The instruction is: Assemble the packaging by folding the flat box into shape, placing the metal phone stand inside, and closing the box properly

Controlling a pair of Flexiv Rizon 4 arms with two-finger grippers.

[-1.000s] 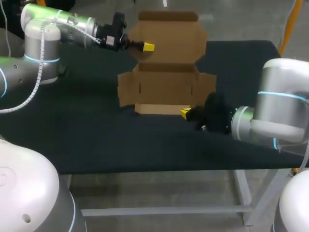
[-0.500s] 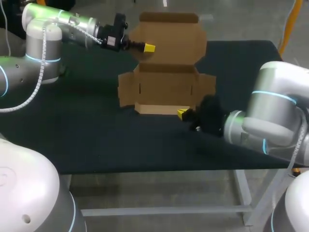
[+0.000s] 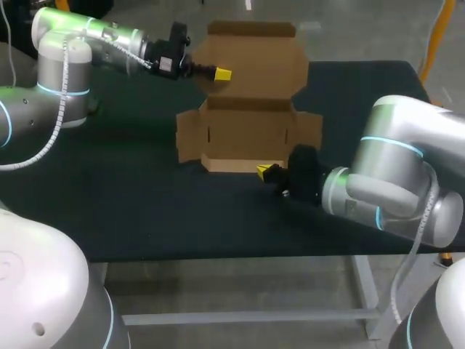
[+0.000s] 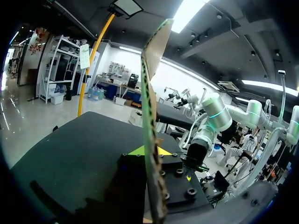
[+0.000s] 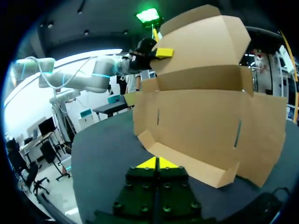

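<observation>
A brown cardboard box (image 3: 251, 131) lies half folded at the middle back of the black table, its lid (image 3: 254, 62) standing up. My left gripper (image 3: 221, 73) is shut on the lid's left edge; in the left wrist view the lid's cardboard edge (image 4: 150, 93) runs up between the left gripper's (image 4: 150, 151) yellow tips. My right gripper (image 3: 263, 170) is shut with nothing in it, its tips at the low front flap (image 3: 232, 164). In the right wrist view the right gripper (image 5: 156, 163) points at that front flap (image 5: 187, 161). No metal phone stand is in view.
The black table (image 3: 145, 196) has bare cloth to the left of the box and in front of it. The box's side flaps (image 3: 190, 136) stand out on both sides. My right arm's elbow (image 3: 392, 182) hangs over the table's right front.
My right gripper has slid left along the box's front flap, and its arm has swung in over the table. The box has shifted slightly left. The left arm has barely moved.
</observation>
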